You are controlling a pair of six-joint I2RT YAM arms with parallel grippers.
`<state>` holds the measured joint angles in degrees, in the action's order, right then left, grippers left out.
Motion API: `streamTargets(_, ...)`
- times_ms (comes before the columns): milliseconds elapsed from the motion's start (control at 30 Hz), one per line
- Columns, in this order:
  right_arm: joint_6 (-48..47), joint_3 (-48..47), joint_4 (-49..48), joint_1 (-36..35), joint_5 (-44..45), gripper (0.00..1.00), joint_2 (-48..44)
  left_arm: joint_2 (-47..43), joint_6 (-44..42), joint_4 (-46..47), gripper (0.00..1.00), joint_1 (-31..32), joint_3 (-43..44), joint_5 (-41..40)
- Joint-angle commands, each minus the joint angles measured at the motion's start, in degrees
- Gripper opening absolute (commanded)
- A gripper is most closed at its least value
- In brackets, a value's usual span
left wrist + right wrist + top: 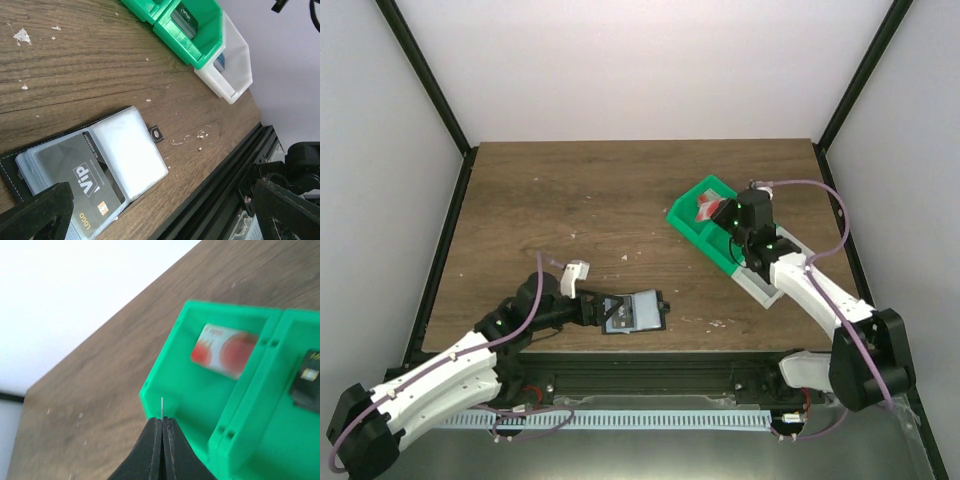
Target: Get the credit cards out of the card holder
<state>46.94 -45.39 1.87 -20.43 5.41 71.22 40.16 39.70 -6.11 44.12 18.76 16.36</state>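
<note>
Well, the card holder (127, 145) lies open and flat on the table (570, 200) near its front edge. A grey card (82, 182) marked VIP is tucked in one clear sleeve, so the job is not finished. The left pincer (598, 312) hovers above the holder's edge with its jaws spread wide, one finger over the holder's corner. I take that as lining up to pin the wallet or draw that card out. Well apart, the right pincer (162, 421) hovers over the green tray (170, 390), jaws pressed together. A thin pale sliver pokes out between the tips, and I cannot tell whether it is a card edge-on. A white-and-red card (224, 349) lies in one compartment and a dark card (309, 380) in the next, sorted by kind, it seems. A white tray (235, 65) sits against the green one.
</note>
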Motion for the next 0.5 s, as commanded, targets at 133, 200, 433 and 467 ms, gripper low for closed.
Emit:
streamTargets(133,8.0,-2.4,-11.6,5.7,8.6,0.01,7.3,0.6,-1.8,0.0,1.0,-0.2,2.0,1.5)
streamTargets(200,9.9,-3.0,-12.8,6.1,9.3,0.01,10.0,0.8,-1.8,0.1,1.0,-0.2,2.0,1.9)
streamTargets(433,15.0,-6.1,-15.7,6.1,10.3,0.0,18.0,-0.2,-1.4,-0.4,1.0,-0.2,1.6,2.6)
streamTargets(467,15.4,-6.6,-15.6,6.0,10.4,0.01,19.1,-0.4,-1.4,-0.3,1.0,-0.2,1.5,2.6)
